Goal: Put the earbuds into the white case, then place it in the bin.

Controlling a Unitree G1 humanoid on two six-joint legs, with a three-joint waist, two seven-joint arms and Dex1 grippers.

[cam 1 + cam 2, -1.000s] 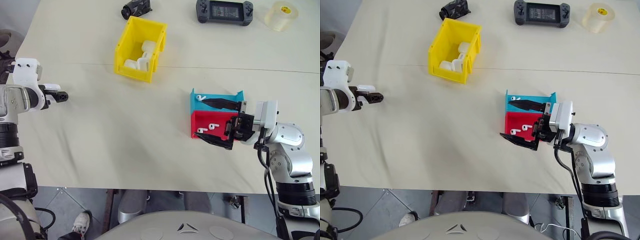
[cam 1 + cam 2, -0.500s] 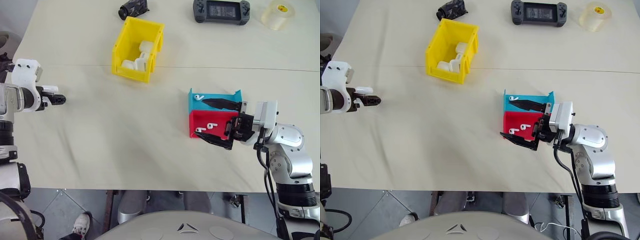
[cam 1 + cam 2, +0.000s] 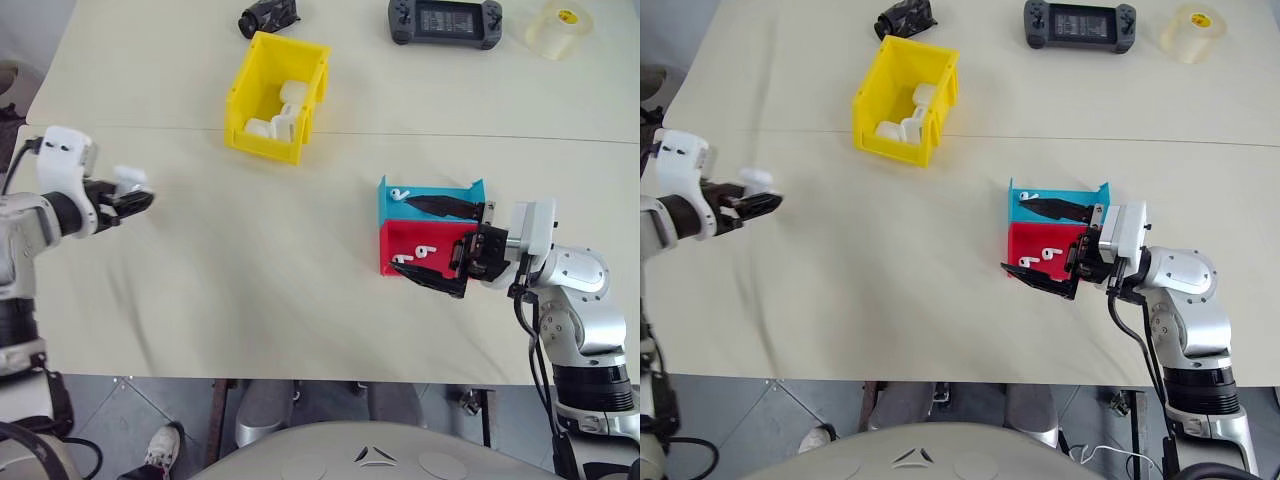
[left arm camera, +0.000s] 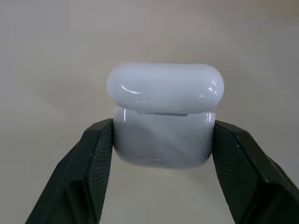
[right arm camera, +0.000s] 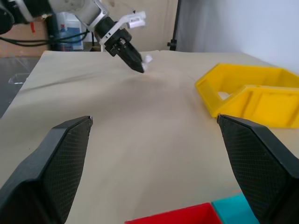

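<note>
My left gripper (image 3: 132, 196) hangs over the left side of the table, shut on the white case (image 4: 164, 122), whose lid is down; the case (image 3: 128, 179) is pinched by its sides. One of the earbuds (image 3: 401, 193) lies in the blue tray (image 3: 470, 190), and two more (image 3: 427, 250) lie in the red tray (image 3: 450, 236). My right gripper (image 3: 401, 236) is open, its fingers spread across both trays and holding nothing. The yellow bin (image 3: 263, 143) stands at the back left of centre. In the right wrist view the left gripper (image 5: 135, 63) with the case shows far off.
White cases (image 3: 278, 118) lie inside the bin. Along the far edge sit a black object (image 3: 270, 17), a black handheld console (image 3: 447, 22) and a clear tape roll (image 3: 560, 28). The table's front edge runs just below both arms.
My left gripper has closed on the white case and swung to the right with it, turning as it went. The right arm has not moved.
</note>
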